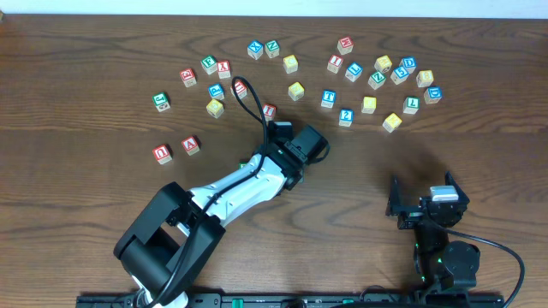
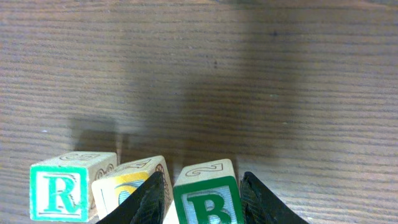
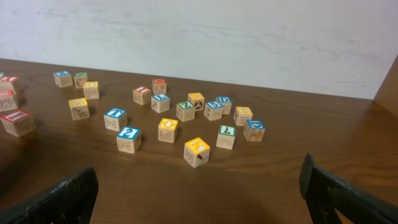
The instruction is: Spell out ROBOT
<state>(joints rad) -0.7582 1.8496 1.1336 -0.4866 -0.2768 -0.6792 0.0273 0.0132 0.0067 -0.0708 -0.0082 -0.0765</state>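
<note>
Three cubes in a row, left wrist view: one green R cube (image 2: pixel 59 193), one yellow-faced cube (image 2: pixel 124 183) just beside it, one green B cube (image 2: pixel 206 202) clamped in left gripper (image 2: pixel 202 186). One right gripper (image 3: pixel 198 174) spread wide, empty, above tabletop (image 3: pixel 249 186).

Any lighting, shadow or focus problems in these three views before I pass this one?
Overhead: even light, no glare, though the cubes show small. Left wrist: sharp wood grain, a broad shadow darkening the table, and the B cube cut off by the bottom edge. Right wrist: the open right pincer sits dark and soft in the bottom corners; the cubes beyond are legible.
</note>
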